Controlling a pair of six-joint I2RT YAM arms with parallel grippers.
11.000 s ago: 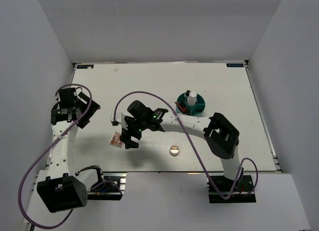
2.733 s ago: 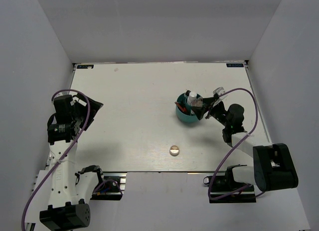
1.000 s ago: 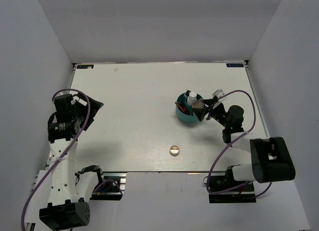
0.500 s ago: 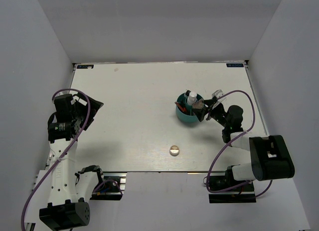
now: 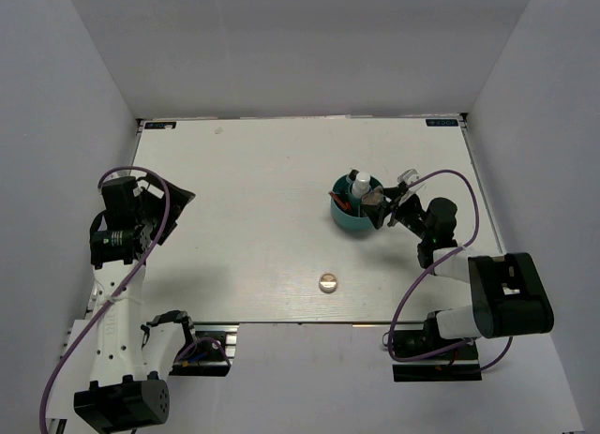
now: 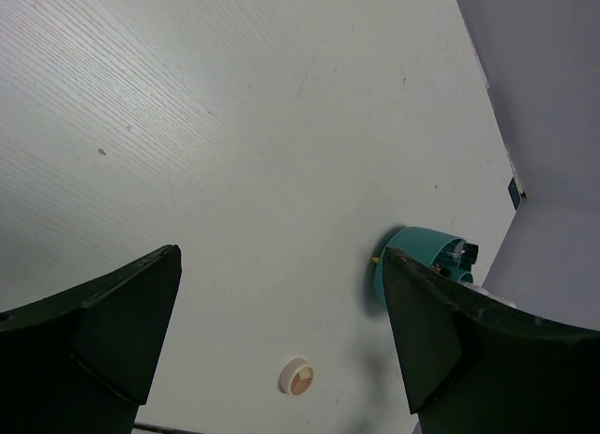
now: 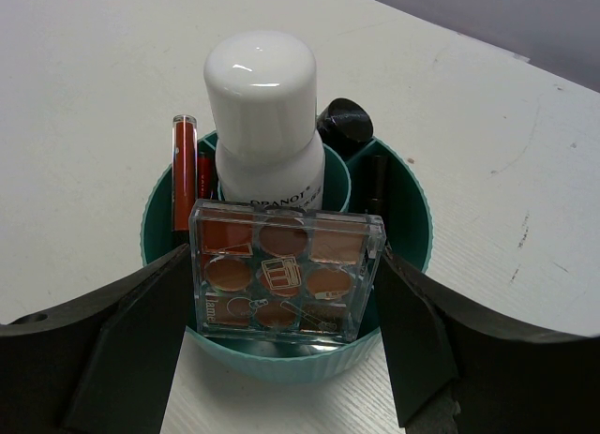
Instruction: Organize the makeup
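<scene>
The right pincer [image 5: 387, 207] hangs at the cup [image 7: 405, 218], toward the table's [image 5: 244, 172] right edge. Its jaws press on the two side edges of the palette [image 7: 281, 275]. The palette stands upright in the compartment nearest the wrist, in front of the bottle [image 7: 262, 115], so letting go looks like the step in hand. The compact [image 5: 327, 282] lies flat by the near edge, left of the cup and apart from it, with bare table all round. The right arm is nearer to it. The left pincer [image 6: 281, 258] is spread wide by the left edge and holds nothing.
</scene>
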